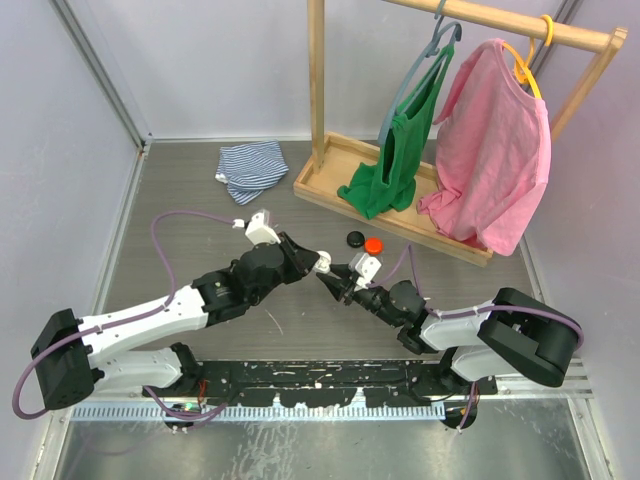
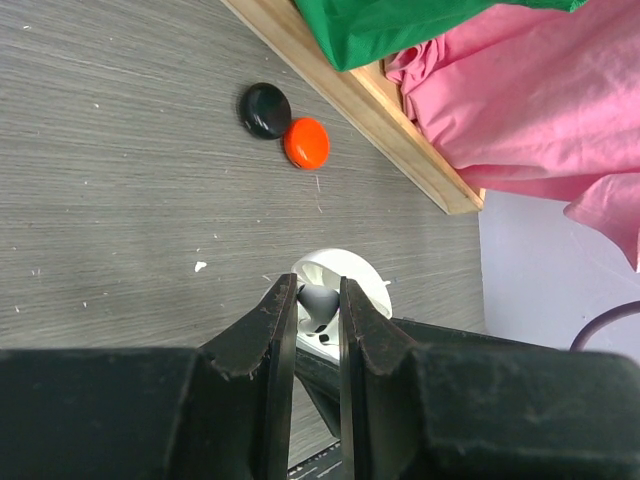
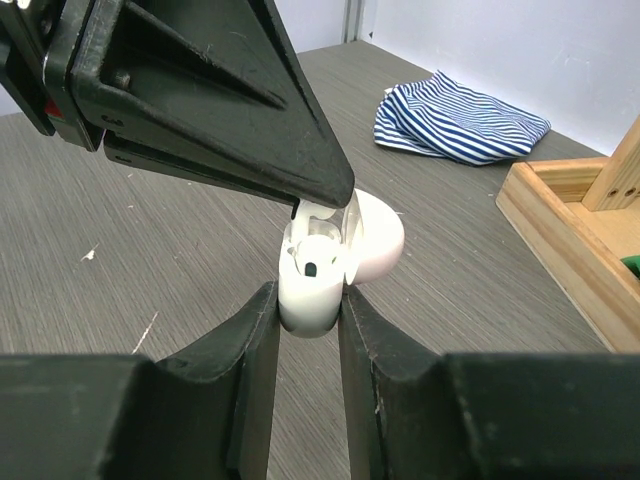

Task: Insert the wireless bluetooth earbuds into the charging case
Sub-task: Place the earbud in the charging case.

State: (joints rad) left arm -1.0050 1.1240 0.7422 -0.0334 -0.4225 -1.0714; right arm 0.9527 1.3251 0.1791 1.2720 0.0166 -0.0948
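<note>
While both arms meet over the middle of the table, I have my right gripper (image 3: 309,305) clamped on the white charging case (image 3: 305,290). In the right wrist view its open mouth faces 12 o'clock and its lid (image 3: 378,238) is swung back toward 2 o'clock. My left gripper (image 2: 318,288) is pinched tight on an earbud (image 2: 318,301), which sits between the fingertips right at the case's mouth. Its long axis seems to run from 12 to 6 o'clock in the right wrist view, down into the case. The fingers hide most of it, and I cannot tell whether it is seated. A black puck (image 2: 265,110) and an orange puck (image 2: 306,142) lie touching at 11 o'clock in the left wrist view.
</note>
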